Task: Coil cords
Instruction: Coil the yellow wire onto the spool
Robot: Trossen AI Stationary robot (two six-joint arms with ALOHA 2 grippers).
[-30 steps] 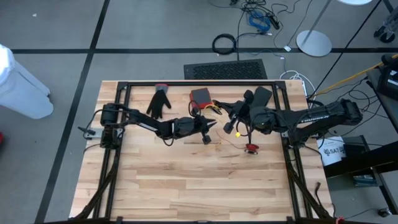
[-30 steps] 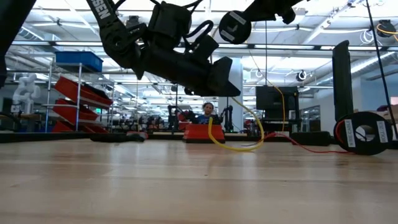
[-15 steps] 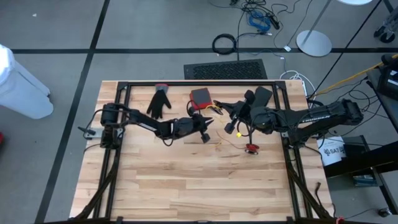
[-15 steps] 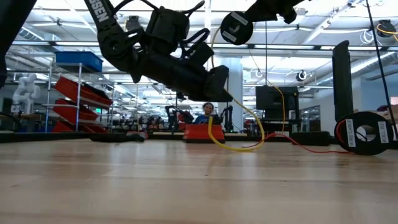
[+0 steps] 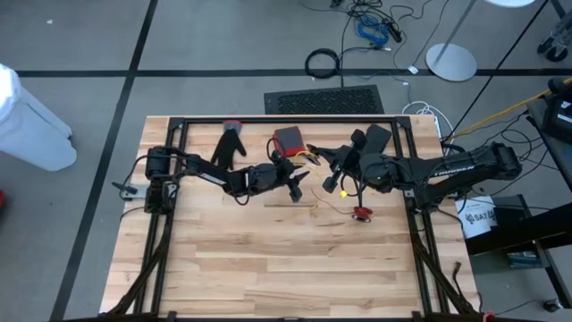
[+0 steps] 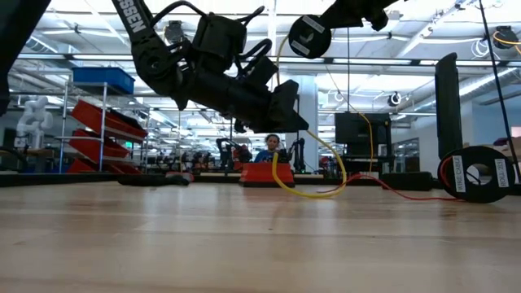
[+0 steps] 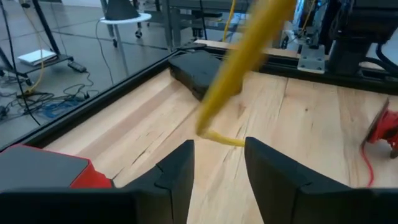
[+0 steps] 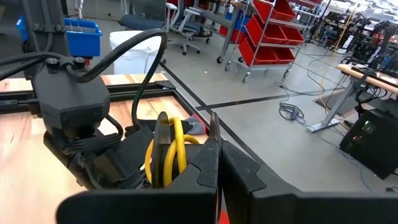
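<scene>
Where yellow cord sags: red box, black glove.

- You see two arms, both matte black, built of boxy segmented links with rounded joint housings.
- Right arm: white lettering along its long link in the high view, too small for you to read.
- Left arm: in the low view, white capital letters run along the upper link at about 11 o'clock; only part shows.
- Black cable loops arch over the left arm's wrist housing.
- Left gripper: two dark, flat-faced, angular fingers.
- Right gripper: dark moulded fingers with stepped edges.
</scene>
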